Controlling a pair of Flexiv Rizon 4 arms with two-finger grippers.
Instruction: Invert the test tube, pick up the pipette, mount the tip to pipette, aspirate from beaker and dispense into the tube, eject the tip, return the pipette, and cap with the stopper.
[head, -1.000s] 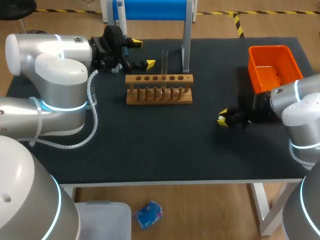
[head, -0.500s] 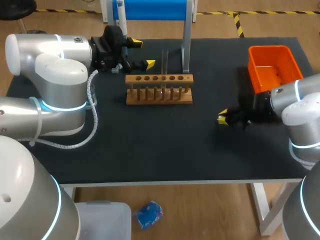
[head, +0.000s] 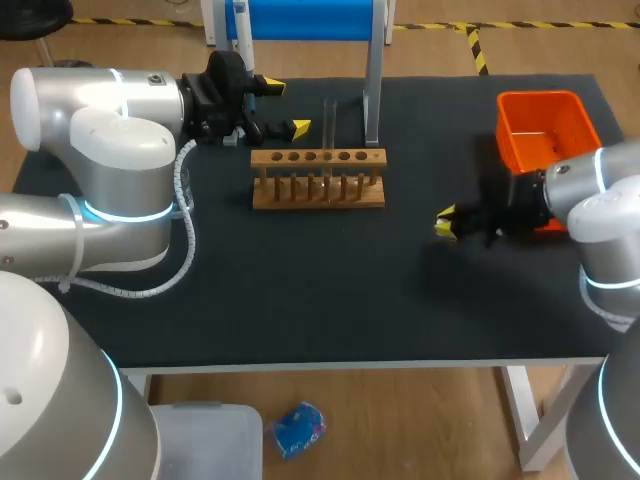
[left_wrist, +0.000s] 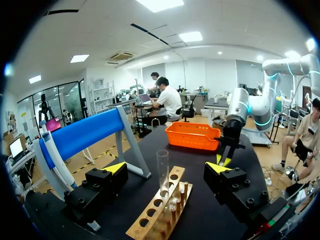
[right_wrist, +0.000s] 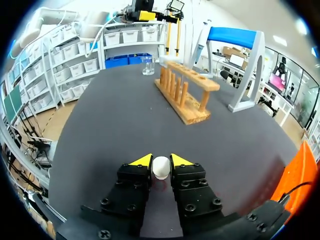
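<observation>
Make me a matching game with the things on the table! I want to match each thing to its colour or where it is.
Things:
1. stopper
2. tube
3. bin
4. stand

Colour or place:
A. orange
B. standing in the rack
C. blue
D. held in the right hand

Pairs: 1-D, 2-B, 3-A, 4-C
</observation>
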